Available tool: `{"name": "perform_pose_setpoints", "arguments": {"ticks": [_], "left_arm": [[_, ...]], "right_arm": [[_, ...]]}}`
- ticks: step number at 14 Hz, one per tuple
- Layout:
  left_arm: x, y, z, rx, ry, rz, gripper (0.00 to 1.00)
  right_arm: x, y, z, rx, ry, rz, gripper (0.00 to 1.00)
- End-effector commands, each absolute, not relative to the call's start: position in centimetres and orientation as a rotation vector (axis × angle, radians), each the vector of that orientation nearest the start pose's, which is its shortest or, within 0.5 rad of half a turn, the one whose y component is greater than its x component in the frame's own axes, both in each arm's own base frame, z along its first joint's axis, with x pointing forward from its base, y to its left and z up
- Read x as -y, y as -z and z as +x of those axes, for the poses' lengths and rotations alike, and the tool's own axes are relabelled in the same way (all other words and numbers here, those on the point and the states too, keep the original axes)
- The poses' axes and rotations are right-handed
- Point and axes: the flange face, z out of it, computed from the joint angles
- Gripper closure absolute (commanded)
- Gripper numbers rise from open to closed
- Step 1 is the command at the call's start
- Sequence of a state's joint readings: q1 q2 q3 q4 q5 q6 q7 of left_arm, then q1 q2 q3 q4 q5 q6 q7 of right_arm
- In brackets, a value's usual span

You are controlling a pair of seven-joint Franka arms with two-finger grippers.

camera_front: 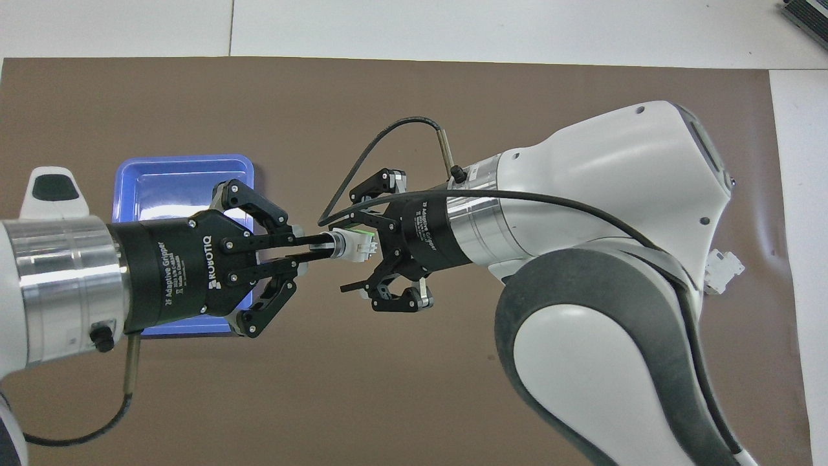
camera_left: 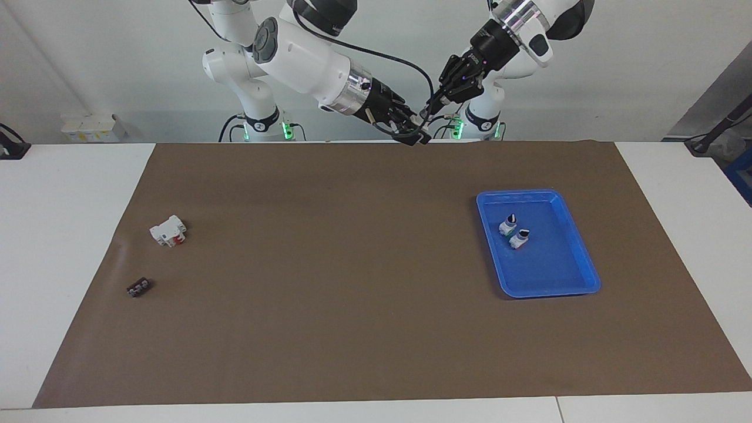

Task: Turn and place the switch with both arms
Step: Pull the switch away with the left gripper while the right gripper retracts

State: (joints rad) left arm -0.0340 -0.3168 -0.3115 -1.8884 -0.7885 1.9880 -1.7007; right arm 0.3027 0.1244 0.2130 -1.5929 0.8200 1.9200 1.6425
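While both arms reach toward each other above the mat (camera_left: 364, 264), the switch (camera_front: 354, 244) hangs in the air between them, roughly midway between the two bases. It is a small white body with a bright green block along one side; its black knob end points into the left gripper (camera_front: 323, 249), whose two fingers are pressed together on that end. The right gripper (camera_front: 349, 254) faces it from the other end, its fingers standing apart with the white body in the gap. The finger on the lower side in the overhead view does not touch the body; whether the other finger touches it cannot be told.

From the facing camera the switch (camera_left: 420, 121) is only a pale speck between the left gripper (camera_left: 433, 107) and the right gripper (camera_left: 418, 134), with a black cable looping across them. The knob itself is mostly covered by the left fingers.

A blue tray (camera_left: 581, 258) lies toward the left arm's end, holding two switches (camera_left: 509, 225) side by side; from overhead the left gripper hides most of the tray (camera_front: 181, 162) and all of its contents. Toward the right arm's end lie a white block (camera_left: 169, 231) with a red part and, farther from the robots, a black piece (camera_left: 138, 287). The right arm covers only a part of the block (camera_front: 723, 270) from overhead.
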Motion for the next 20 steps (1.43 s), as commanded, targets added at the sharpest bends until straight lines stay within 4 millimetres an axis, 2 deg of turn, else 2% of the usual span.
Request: {"name": "perform_pose_setpoints", "arguments": {"ticks": [1, 5, 8, 10, 13, 15, 17, 20], "left_arm": [[23.3, -68.9, 43.8, -1.663, 0.457, 1.734, 1.00], [23.3, -68.8, 43.6, -1.641, 0.450, 1.759, 1.00], [23.2, -68.4, 43.6, -1.615, 0.433, 1.791, 1.00], [23.1, -67.8, 43.2, -1.589, 0.420, 1.825, 1.00], [23.0, -67.2, 42.9, -1.518, 0.388, 1.888, 1.00], [22.9, -66.5, 42.2, -1.415, 0.359, 1.984, 1.00], [22.6, -65.5, 41.3, -1.266, 0.307, 2.104, 1.00], [21.5, -63.5, 40.6, -1.048, 0.215, 2.253, 1.00]], "right_arm": [[-31.7, -61.7, 52.1, -1.521, -0.797, -1.952, 0.00], [-27.6, -64.1, 51.7, -1.418, -0.702, -2.051, 0.00], [-25.9, -65.1, 51.4, -1.279, -0.459, -2.242, 0.00], [-24.5, -64.6, 51.8, -1.064, -0.232, -2.464, 0.00], [-19.6, -63.6, 53.7, -0.792, 0.014, -2.730, 0.00], [-15.2, -63.4, 55.1, -0.581, 0.143, -2.880, 0.00], [-12.3, -63.4, 55.7, -0.451, 0.195, -2.969, 0.00], [-9.3, -63.7, 55.3, -0.296, 0.184, -3.132, 0.00]]}}
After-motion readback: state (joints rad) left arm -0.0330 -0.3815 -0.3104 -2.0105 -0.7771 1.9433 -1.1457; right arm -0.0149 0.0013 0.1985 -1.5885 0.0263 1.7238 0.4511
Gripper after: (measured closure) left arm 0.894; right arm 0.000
